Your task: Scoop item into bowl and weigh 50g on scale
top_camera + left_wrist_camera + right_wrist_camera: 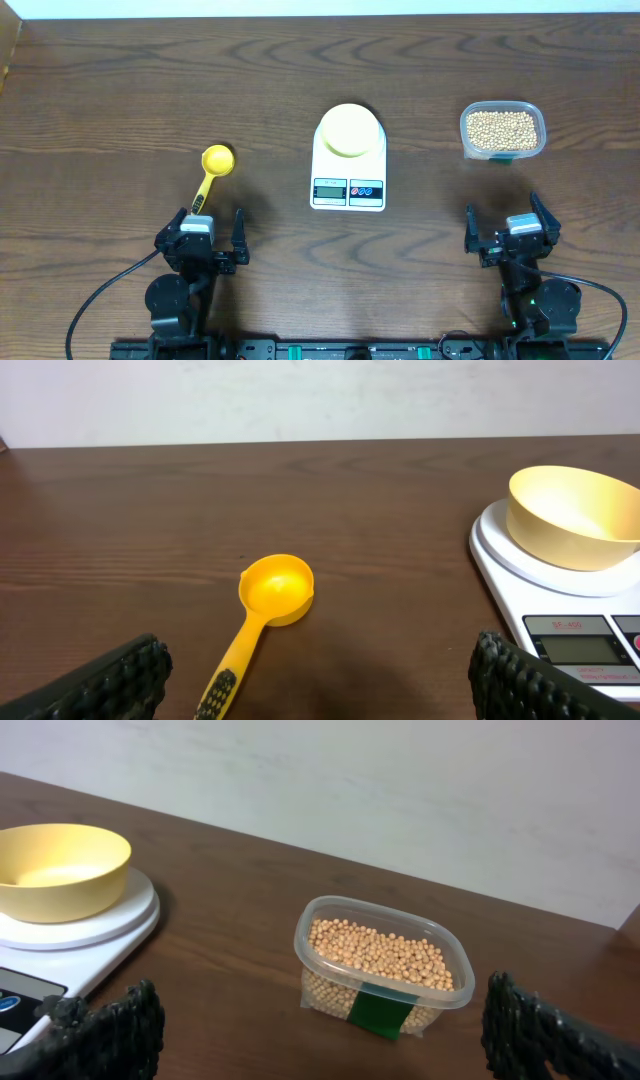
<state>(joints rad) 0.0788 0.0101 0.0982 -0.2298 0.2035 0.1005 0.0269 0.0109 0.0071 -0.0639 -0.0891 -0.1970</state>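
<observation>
The pale yellow-green bowl stands empty on the white scale at the table's middle. Tan beans fill a clear plastic tub at the right. A yellow measuring scoop lies left of the scale, handle toward me. My left gripper is open just in front of the scoop's handle, nothing between its fingers. My right gripper is open near the front edge, short of the tub.
A pale wall rises behind the table's far edge. Dark wood table stretches around the objects. Black cables trail from both grippers at the front edge.
</observation>
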